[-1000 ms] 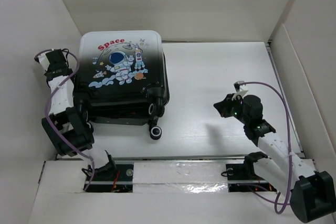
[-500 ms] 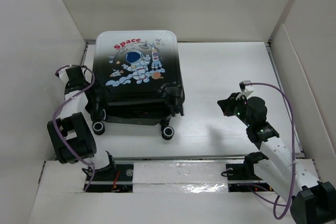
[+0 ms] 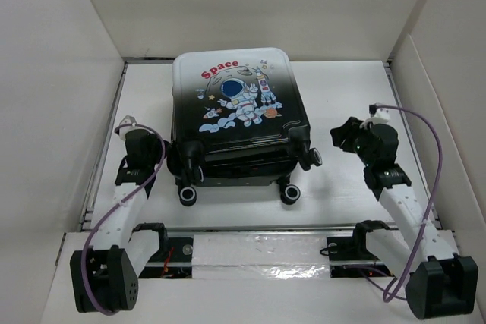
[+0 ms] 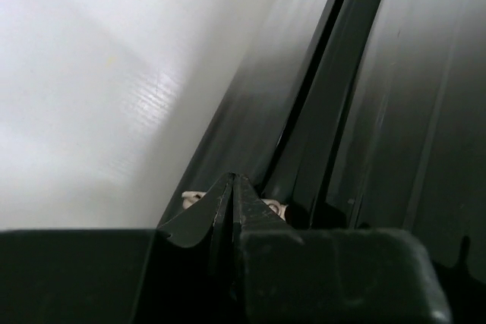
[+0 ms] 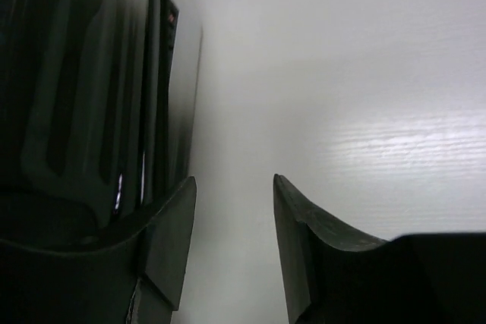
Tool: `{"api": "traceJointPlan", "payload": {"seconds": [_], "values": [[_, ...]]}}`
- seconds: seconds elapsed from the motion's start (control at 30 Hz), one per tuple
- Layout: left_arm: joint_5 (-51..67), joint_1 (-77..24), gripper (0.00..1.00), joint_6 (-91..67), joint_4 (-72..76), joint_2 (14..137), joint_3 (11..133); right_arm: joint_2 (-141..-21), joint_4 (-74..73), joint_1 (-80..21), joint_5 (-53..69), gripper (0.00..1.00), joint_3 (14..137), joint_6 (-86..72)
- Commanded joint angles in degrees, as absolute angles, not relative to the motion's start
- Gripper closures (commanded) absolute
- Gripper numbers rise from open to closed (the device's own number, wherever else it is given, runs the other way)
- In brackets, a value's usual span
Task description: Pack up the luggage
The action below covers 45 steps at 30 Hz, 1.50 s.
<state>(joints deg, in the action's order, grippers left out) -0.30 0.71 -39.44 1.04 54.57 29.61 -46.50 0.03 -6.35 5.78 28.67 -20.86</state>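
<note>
The luggage (image 3: 235, 104) lies flat and closed in the middle of the table, astronaut side up, wheels (image 3: 289, 195) toward the near edge. My left gripper (image 3: 168, 158) is shut, and its tips (image 4: 231, 180) rest against the dark left side of the luggage (image 4: 380, 111) by its seam. A small pale piece (image 4: 194, 199) shows just behind the tips; whether it is pinched I cannot tell. My right gripper (image 3: 339, 136) stands open just right of the luggage (image 5: 76, 73), with nothing between its fingers (image 5: 231, 184).
White walls close in the table (image 3: 357, 89) at the back, left and right. A taped rail (image 3: 258, 248) runs along the near edge between the arm bases. The right arm's purple cable (image 3: 425, 142) loops out toward the right wall.
The luggage has slid right from the back left corner to the table's middle, with the shut left gripper following at its side. The right gripper has opened and risen slightly.
</note>
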Motion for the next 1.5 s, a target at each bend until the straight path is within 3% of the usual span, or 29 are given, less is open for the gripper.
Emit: {"api": "traceJointPlan", "payload": {"seconds": [0.0, 0.2, 0.47, 0.63, 0.87, 0.97, 1.1, 1.23, 1.27, 1.3, 1.4, 1.47], "values": [[2.5, 0.1, 1.0, -41.0, 1.8, 51.2, 26.4, -51.0, 2.9, -4.1, 0.6, 0.47, 36.8, -22.1], [3.6, -1.2, 1.0, -42.3, 5.4, 46.5, 21.0, -76.1, 1.5, -5.3, 4.1, 0.47, 54.4, -20.2], [12.6, -3.2, 1.0, -41.9, 14.8, 47.5, 14.9, -104.8, -6.1, -17.4, 8.7, 0.48, 83.2, -15.7], [4.7, -21.1, 1.0, -43.1, 17.9, 49.0, 13.3, -118.4, -14.8, -26.4, 11.8, 0.49, 101.7, -11.1], [-8.1, -41.8, 1.0, -49.6, 26.8, 53.3, 11.1, -131.8, -24.5, -29.7, 17.0, 0.48, 130.3, -8.8], [-14.2, -51.5, 1.0, -51.8, 29.5, 54.4, 11.2, -132.0, -25.2, -27.9, 17.1, 0.43, 133.5, -9.3], [-21.6, -61.8, 1.0, -53.4, 30.5, 58.9, 15.1, -128.6, -25.0, -23.3, 17.7, 0.29, 133.6, -9.6], [-27.1, -66.9, 1.0, -52.4, 27.5, 61.2, 19.9, -123.3, -25.4, -20.0, 17.8, 0.21, 131.8, -9.0], [-29.5, -67.7, 0.96, -50.9, 25.2, 60.0, 20.6, -122.0, -25.1, -19.3, 17.7, 0.2, 131.0, -8.9], [-30.7, -68.4, 0.84, -49.8, 23.8, 58.9, 21.7, -120.5, -24.4, -18.8, 17.7, 0.19, 129.0, -8.8], [-35.9, -70.1, 0.66, -47.6, 15.6, 52.5, 23.3, -113.3, -20.9, -17.5, 18.2, 0.19, 122.1, -8.6], [-38.3, -71.5, 0.61, -47.1, 9.1, 46.4, 23.6, -106.3, -18.1, -16.1, 18.2, 0.21, 116.7, -8.8]]}}
